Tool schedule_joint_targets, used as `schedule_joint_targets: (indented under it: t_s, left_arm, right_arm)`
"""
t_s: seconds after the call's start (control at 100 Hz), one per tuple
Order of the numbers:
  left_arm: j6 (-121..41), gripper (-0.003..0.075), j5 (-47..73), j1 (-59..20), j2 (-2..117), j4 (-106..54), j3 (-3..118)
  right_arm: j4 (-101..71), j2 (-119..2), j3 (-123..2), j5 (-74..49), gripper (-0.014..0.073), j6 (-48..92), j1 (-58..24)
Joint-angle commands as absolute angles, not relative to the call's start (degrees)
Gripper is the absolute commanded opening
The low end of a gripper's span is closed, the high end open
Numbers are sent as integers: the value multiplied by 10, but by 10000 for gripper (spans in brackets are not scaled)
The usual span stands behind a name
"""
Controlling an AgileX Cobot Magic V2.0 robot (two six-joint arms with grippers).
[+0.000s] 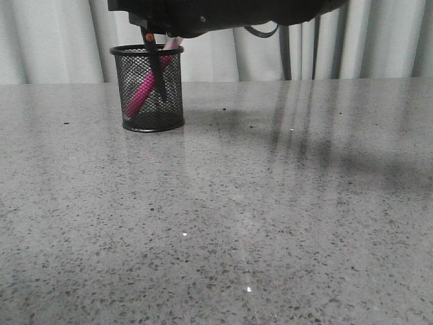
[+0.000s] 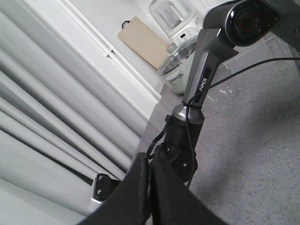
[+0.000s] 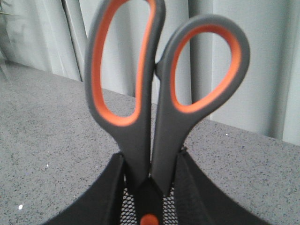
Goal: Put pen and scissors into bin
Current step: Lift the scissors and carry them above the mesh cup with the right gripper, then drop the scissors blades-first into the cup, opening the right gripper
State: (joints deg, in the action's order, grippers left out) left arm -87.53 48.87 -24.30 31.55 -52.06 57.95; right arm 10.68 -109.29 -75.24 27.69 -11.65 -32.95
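The bin (image 1: 173,101) stands upright at the back left of the table. The pen (image 1: 142,95) leans inside it, its whitish cap at the rim. My right gripper (image 3: 150,161) is shut on the scissors (image 3: 161,131) just above their orange pivot, handles up. It holds them over the bin, whose mesh (image 3: 131,206) shows right below the fingers. In the front view the scissors' pivot (image 1: 149,37) is just above the rim and the blades reach down inside the bin. My left gripper (image 2: 151,159) is shut and empty, raised off the table.
Grey curtains hang behind the table's far edge. The right arm (image 2: 206,70) crosses the left wrist view. A glass-lidded pot (image 2: 180,61) and a wooden board (image 2: 143,40) stand at the far end of the table. Dark arm parts (image 1: 223,13) hang over the bin.
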Motion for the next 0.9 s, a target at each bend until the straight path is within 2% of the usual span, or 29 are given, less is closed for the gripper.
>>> schedule_joint_targets:
  t_s: [0.0,0.07,0.16,0.4,0.47,0.54,0.66,0.89]
  left_arm:
    - [-865,-19,454,-249,319,-536,592]
    - [-862,-19,454,-249,319,-528,592]
    - [-861,-19,453,-249,319,-524,592]
    - [-726,-19,370,-249,319,-463,592]
    - [-683,-19,340,-249,313,-435,585]
    - [-655,-19,299,-249,300,-426,565]
    - [-631,-19,214,-249,259,-428,503]
    - [-605,-19,38,-249,160,-504,329]
  right_arm:
    - [102,-1062,-768,323,186,-116,-332]
    - [98,-1062,-768,325,339,-116,-336]
    - [86,-1058,-768,337,442,-116,-336]
    - [78,-994,-768,342,438,-116,-336]
    - [80,-956,-768,309,383,-116,-336]
    - [79,-912,-765,253,262,-116,-338]
    - [137,-828,-736,168,-76,-116,-338]
    - [222,-629,-550,130,-69,-116,-338]
